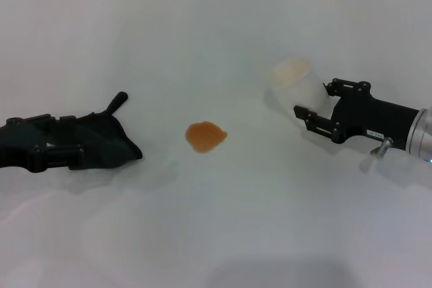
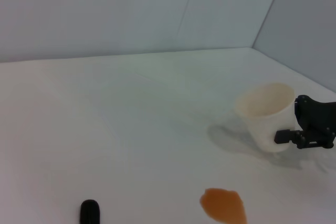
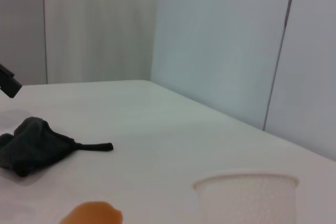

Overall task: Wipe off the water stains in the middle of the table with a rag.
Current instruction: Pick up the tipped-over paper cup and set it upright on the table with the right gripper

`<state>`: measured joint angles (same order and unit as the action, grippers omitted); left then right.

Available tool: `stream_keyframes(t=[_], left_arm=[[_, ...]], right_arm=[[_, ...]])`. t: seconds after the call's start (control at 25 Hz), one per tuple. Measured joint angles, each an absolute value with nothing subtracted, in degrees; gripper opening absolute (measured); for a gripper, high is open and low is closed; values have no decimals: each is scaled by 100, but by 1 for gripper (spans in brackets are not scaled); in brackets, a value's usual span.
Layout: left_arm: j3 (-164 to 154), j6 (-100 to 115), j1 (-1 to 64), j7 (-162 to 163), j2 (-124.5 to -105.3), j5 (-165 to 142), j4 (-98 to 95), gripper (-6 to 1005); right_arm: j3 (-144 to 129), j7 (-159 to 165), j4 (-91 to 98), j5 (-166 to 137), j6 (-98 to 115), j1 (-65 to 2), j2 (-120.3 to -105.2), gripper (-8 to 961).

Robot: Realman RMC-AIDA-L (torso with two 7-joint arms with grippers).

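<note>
Two black grippers face each other across a broad white table [image 1: 223, 247], one at each side, with the spill between them; nearest the camera the tabletop carries nothing, and a little farther in, at the middle, sits the water stains [image 1: 206, 136], a single small orange-brown blotch with an irregular rounded edge, not yet wiped; level with it on the robot's left lies the rag [image 1: 108, 141], a soft black cloth wad with one narrow tail poking up and away, well apart from the blotch; the left gripper [image 1: 64, 150] is held open above the table, over the cloth, which suggests it is there to take hold before dragging the cloth to the spill; the black fingers merge with the black folds, but they are open and clear of the rag; farther back on the robot's right stands a white paper cup [image 1: 295, 80], upright, set clear of the blotch, probably so that the wiping path stays free; the right gripper [image 1: 317, 106] has its fingers spread on either side of the cup's wall, apparently touching it, though how firmly it grips is unclear
</note>
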<state>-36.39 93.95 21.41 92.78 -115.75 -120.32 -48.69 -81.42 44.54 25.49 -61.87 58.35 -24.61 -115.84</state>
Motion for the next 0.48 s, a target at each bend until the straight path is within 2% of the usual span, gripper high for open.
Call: stream_keyframes(t=[0.48], left_arm=[[-3646,9395,2170,9313,-11575,-12032,-4878,880]], right_arm=[[-8140,4424,2514,-6177,5680,-2395,-11584,542]])
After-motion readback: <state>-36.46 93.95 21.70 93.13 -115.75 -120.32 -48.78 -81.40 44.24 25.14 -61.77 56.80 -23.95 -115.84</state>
